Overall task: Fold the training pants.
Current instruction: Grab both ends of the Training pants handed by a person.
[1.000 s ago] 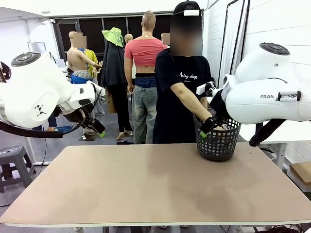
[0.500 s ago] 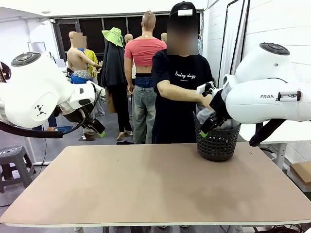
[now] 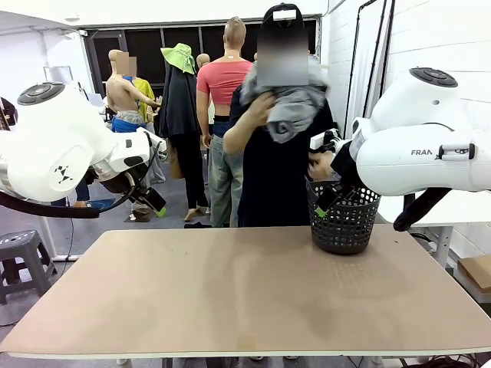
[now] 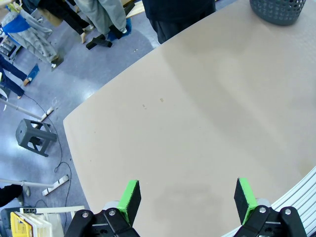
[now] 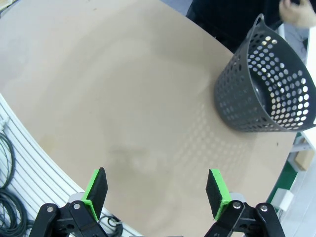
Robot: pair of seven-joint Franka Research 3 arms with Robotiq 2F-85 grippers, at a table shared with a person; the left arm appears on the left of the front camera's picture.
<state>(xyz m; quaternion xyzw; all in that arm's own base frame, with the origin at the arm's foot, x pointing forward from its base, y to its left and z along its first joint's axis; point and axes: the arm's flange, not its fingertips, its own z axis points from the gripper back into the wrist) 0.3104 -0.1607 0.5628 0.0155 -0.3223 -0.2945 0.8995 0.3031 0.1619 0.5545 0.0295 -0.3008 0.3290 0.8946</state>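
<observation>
A person at the far side holds the training pants (image 3: pixel 290 107), a bunched light grey bundle, up at chest height with one hand, clear of the table (image 3: pixel 230 295). My left gripper (image 3: pixel 156 205) hangs open above the table's far left edge. In the left wrist view the left gripper (image 4: pixel 187 197) has its green pads wide apart over bare tabletop. My right gripper (image 3: pixel 324 205) hovers open just in front of the black mesh basket (image 3: pixel 344 224). The right wrist view also shows the right gripper (image 5: pixel 157 187) open, with nothing between its fingers.
The basket (image 5: pixel 266 84) stands at the table's far right, with the person's hand (image 5: pixel 296 12) beyond it; it also shows as the basket (image 4: pixel 276 10) in the left wrist view. A grey stool (image 3: pixel 23 257) stands left of the table.
The person has lifted the grey pants out of the basket and raised them to chest height. Neither arm has moved.
</observation>
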